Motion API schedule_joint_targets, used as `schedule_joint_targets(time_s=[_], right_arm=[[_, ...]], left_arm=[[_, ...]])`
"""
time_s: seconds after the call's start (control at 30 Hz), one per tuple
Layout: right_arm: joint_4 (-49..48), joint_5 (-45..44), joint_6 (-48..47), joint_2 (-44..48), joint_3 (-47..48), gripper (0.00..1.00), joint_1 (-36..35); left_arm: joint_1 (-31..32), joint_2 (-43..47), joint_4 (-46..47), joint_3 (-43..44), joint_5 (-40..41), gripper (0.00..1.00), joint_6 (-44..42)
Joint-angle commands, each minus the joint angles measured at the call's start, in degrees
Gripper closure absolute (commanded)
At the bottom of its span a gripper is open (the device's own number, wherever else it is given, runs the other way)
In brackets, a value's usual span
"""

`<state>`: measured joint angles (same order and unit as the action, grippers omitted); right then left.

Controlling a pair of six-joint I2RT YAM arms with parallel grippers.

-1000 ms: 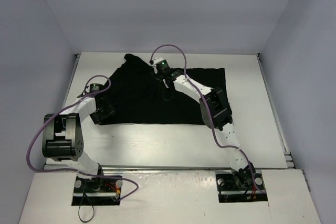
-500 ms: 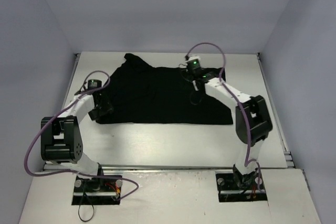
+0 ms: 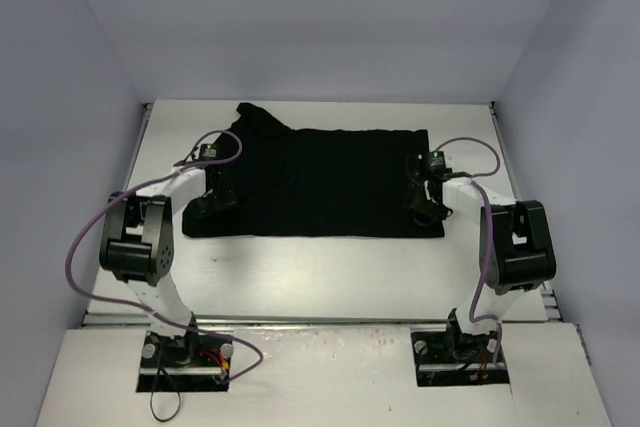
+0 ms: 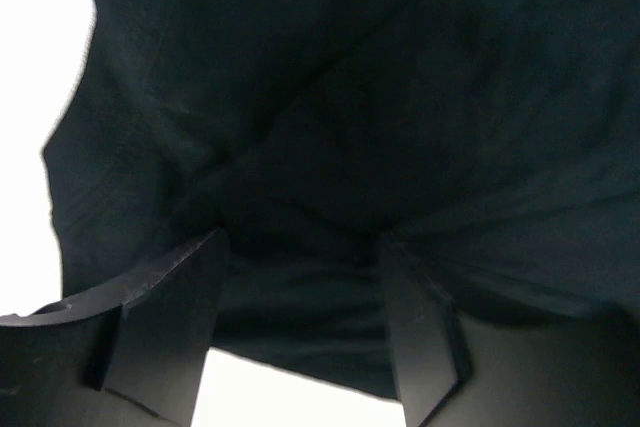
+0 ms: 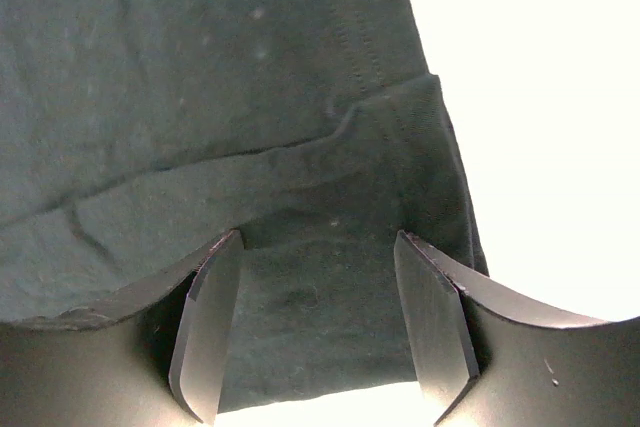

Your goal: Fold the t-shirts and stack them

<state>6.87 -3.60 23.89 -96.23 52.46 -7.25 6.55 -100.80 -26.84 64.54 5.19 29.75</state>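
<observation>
1. A black t-shirt (image 3: 320, 182) is laid flat on the white worktop (image 3: 340, 267), in the middle of the overhead view and toward the far side.
2. One sleeve (image 3: 250, 115) is seen sticking out at the upper left corner of the cloth.
3. The left claw (image 3: 212, 199) is held over the shirt's left edge, near the lower left corner of the cloth.
4. In the left wrist view its fingers (image 4: 170, 317) are seen spread apart, with wrinkled black cloth lying below and between them but not clamped. Bare worktop is shown at the left edge and the bottom of that view.
5. The right claw (image 3: 424, 205) is held over the shirt's right edge, near the lower right corner of the cloth.
6. In the right wrist view its fingers (image 5: 205, 327) are likewise spread, not pinching the cloth. The stitched hem and a shallow fold are seen running across just beyond them, and bright bare worktop fills the right side of that view.
</observation>
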Motion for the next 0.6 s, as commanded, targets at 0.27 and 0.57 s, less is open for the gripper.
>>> schedule_joint_targets(time_s=[0.27, 0.57], right_arm=[[7.26, -4.01, 4.59, 6.73, -7.57, 0.41, 11.22], [12.90, -6.84, 3.65, 14.17, -0.46, 0.38, 7.69]], left_arm=[[-4.19, 4.04, -5.78, -8.60, 2.11, 0.42, 2.18], [-3.88, 16.38, -10.58, -6.40, 1.86, 0.37, 0.73]])
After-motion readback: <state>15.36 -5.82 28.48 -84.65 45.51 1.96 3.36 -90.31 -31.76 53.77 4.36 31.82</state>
